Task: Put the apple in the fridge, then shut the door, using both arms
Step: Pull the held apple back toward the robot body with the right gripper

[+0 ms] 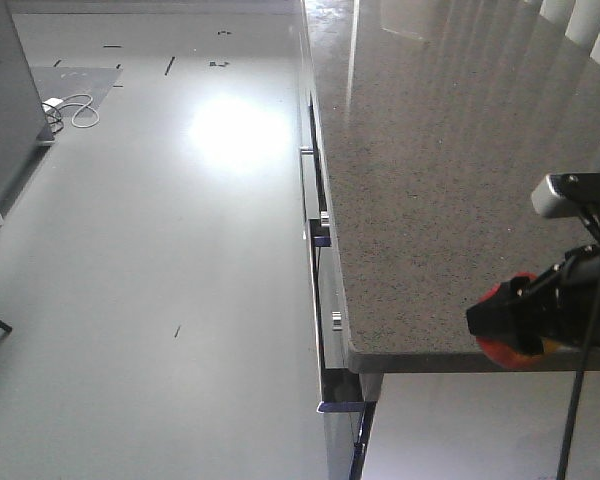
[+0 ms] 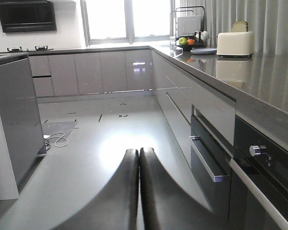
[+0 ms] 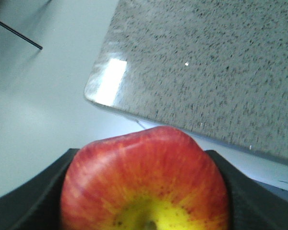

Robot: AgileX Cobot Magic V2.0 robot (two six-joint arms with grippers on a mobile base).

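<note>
One apple [image 3: 144, 177], stem end camera-ward

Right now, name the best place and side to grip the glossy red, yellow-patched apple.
Take the glossy red apple across its widest middle, coming from both sides onto the rounded flanks, clear of the yellow stem dimple; the right gripper holds it so.

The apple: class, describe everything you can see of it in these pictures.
The apple is glossy red with fine orange streaks, fading to a yellow, dark-speckled patch around its stem dimple. No damage shows. Black jaws clamp its left and right sides, dimple facing the wrist camera, holding it near the corner of a speckled grey counter.
</note>
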